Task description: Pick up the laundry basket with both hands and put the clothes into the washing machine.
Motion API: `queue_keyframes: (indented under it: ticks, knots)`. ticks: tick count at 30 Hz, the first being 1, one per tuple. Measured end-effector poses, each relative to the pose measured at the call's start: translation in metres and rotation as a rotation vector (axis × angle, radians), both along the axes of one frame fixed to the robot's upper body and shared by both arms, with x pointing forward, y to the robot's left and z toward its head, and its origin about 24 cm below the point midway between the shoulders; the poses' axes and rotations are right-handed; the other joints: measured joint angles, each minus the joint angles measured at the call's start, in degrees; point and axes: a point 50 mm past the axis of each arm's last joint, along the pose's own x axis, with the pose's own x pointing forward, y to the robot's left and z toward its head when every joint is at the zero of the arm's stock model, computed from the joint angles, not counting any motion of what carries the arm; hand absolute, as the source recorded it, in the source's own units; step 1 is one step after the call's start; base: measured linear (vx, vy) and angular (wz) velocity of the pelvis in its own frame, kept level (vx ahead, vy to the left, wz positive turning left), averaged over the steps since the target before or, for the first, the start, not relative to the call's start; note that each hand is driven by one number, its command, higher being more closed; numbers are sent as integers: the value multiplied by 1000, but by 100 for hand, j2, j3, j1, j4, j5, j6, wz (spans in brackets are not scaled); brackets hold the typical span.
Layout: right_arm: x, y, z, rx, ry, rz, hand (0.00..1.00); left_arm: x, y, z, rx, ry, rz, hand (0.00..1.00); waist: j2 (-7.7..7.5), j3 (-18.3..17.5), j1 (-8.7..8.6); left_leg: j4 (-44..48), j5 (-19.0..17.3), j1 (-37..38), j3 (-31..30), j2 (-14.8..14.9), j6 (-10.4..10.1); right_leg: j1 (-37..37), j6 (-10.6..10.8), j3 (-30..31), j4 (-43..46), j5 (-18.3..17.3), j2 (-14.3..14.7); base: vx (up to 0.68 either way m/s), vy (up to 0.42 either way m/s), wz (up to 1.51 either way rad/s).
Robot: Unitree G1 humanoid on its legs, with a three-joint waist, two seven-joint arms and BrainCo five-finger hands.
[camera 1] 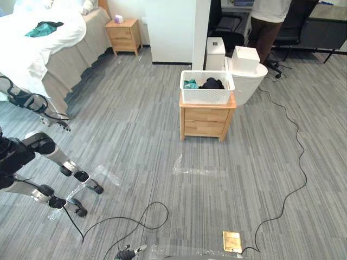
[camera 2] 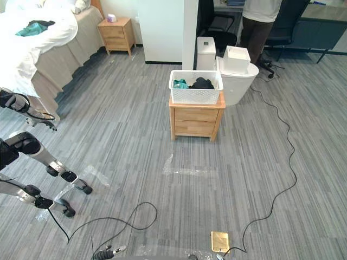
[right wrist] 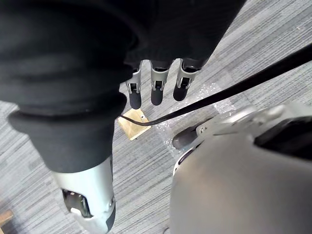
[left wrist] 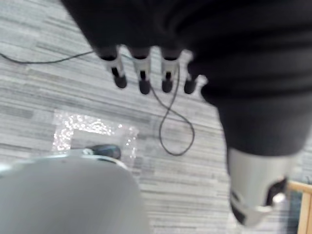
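A white laundry basket [camera 1: 207, 95] stands on a low wooden cabinet [camera 1: 206, 120] in the middle of the room, well ahead of me. Dark and teal clothes [camera 1: 210, 84] lie inside it. Just behind it to the right is a white rounded washing machine [camera 1: 249, 84] with a white box [camera 1: 245, 58] on top. My left hand [left wrist: 143, 78] hangs over the floor with its fingers straight, holding nothing, and also shows at the bottom edge of the left eye view [camera 1: 128, 253]. My right hand [right wrist: 157, 87] hangs the same way, open and far from the basket.
A bed [camera 1: 54, 59] with a teal cloth [camera 1: 43, 28] fills the far left, a nightstand [camera 1: 123, 35] behind it. Silver-and-black machine limbs [camera 1: 65, 162] lie on the floor at left. A person [camera 1: 268, 24] stands at the back. A brass floor plate [camera 1: 232, 241] lies near me.
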Motion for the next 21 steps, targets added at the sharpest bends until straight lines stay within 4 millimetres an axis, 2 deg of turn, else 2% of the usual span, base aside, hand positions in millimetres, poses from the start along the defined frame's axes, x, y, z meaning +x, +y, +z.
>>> queue_keyframes:
  ticks: [4, 11, 21]
  knots:
    - [15, 4, 1, 19, -47, 18, 0, 1, -1, 0, 0, -10, -2, 0, 4, 2, 6, -12, -20, 31, 6, 0, -32, 27, 176, -26, 15, -65, -14, 2, -2, 1]
    - [24, 10, 2, 32, -75, 47, 0, 3, -2, 1, 0, -19, -5, 0, 13, 11, 12, -15, -58, 122, 10, -6, -85, 108, 204, -42, 17, -85, -31, -20, -5, 0]
    - [26, 12, 2, 37, -78, 92, 0, 2, -2, 1, 1, -20, -6, 0, 6, 20, 17, -98, -60, 136, 85, -5, -77, 71, 145, -38, -6, -50, -23, -57, -18, -1]
